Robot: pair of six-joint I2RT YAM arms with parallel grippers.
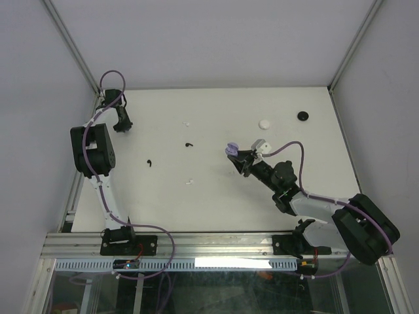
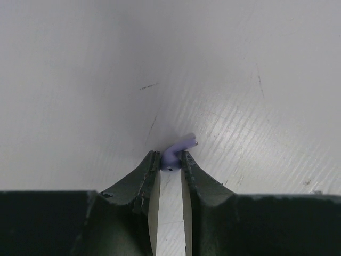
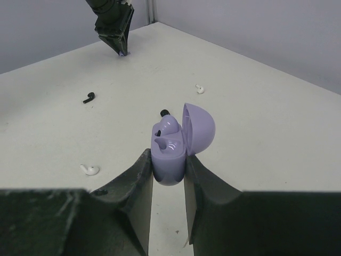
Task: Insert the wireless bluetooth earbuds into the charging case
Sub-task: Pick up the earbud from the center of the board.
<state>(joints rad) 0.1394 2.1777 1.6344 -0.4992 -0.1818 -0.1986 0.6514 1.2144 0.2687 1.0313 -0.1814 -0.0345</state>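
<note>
Right fingers [image 3: 139, 178] clamp the open purple charging case [image 3: 169, 162]; far left of the case, left fingers [image 2: 145, 173] pinch 1 purple earbud [image 2: 171, 156] on the tabletop [image 1: 216, 203].

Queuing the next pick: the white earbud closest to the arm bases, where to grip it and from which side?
Likely the rounded head of the white earbud, fingers either side, coming straight down: it lies flat on the table with nothing beside it, and the thin stem gives less to pinch.

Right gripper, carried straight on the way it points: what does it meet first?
Can't be told: a black earbud lies past the purple case it holds, but depth is unclear, so whether the gripper would meet it or pass over it stays open.
</note>
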